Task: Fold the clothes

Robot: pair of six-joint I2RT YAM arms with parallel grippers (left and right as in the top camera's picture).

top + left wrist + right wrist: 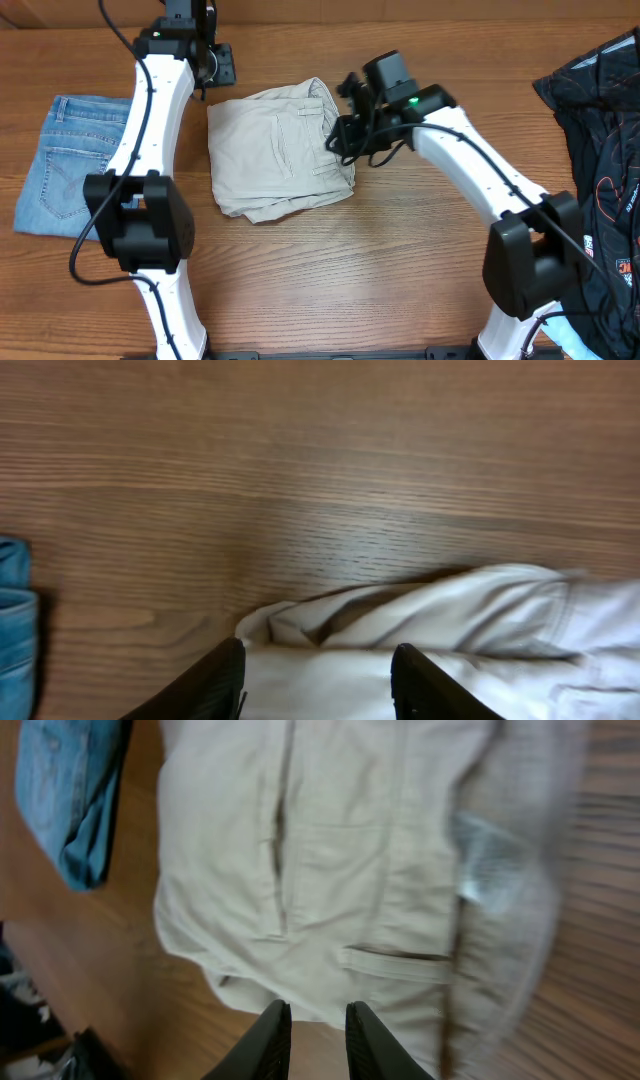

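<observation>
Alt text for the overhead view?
Folded beige shorts lie on a wooden table, the right gripper at their right edge, the left gripper by their far left corner. Folded jeans lie left, a black printed garment right.

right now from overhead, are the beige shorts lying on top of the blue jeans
No, the beige shorts lie apart from the blue jeans, with bare wooden table and the left arm between them.
</observation>
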